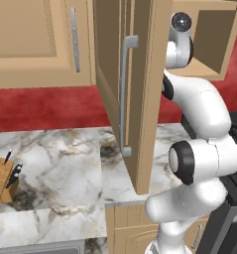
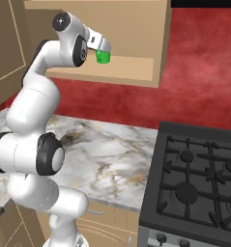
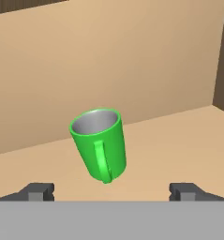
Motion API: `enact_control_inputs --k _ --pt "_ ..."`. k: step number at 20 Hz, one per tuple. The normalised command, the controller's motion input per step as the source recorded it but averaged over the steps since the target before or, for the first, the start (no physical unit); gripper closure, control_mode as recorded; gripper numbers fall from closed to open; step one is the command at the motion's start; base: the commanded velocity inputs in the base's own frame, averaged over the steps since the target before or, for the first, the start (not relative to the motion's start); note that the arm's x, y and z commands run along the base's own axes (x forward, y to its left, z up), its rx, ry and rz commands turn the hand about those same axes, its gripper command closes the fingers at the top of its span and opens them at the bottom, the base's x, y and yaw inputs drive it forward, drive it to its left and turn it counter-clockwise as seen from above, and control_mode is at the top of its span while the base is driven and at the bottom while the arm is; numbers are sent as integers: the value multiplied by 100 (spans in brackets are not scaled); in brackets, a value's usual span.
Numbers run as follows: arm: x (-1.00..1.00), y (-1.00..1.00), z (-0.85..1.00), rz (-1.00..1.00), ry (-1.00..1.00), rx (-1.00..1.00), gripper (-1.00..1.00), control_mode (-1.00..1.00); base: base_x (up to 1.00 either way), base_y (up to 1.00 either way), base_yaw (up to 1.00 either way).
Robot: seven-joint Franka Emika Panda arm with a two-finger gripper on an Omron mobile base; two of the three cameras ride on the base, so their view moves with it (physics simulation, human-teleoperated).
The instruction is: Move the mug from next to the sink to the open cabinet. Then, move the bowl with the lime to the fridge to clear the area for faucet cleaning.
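Marble counter (image 1: 55,163) runs under the tan wall cabinets, with red wall behind; you have a knife block (image 1: 2,181) at the left edge of the left base view and a black stove (image 2: 199,178) on the right of the right base view. Your cabinet (image 2: 136,38) stands open, its door (image 1: 122,94) swung out edge-on toward you in the left base view, the grey bar handle (image 1: 125,96) running down it.

Your arm reaches up into the cabinet. Look at the hand view: your gripper (image 3: 111,192) has its fingers spread wide, one tip at each lower corner, and they touch nothing. The green mug (image 3: 100,144) sits between and just beyond them on the cabinet shelf (image 3: 179,140), free of your grasp. It looks tilted in that view, its grey-lined mouth toward the upper left and its handle facing you; the hand's own roll means you cannot tell whether it is truly leaning. In the right base view you see the mug (image 2: 103,56) just below the hand, well back from the shelf's front edge.
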Motion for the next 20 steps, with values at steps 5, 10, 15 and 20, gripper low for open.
enact_control_inputs --k 5,10,15,20 --pt "-100 -19 -11 0 -27 0 -100 -100 0 0 0" --pt "-100 -41 -33 0 -22 0 -100 -100 0 0 0" --pt "-100 -64 -94 0 -1 -4 -100 -100 0 0 0" --pt "-100 -88 -100 -6 -3 -1 -100 -100 0 0 0"
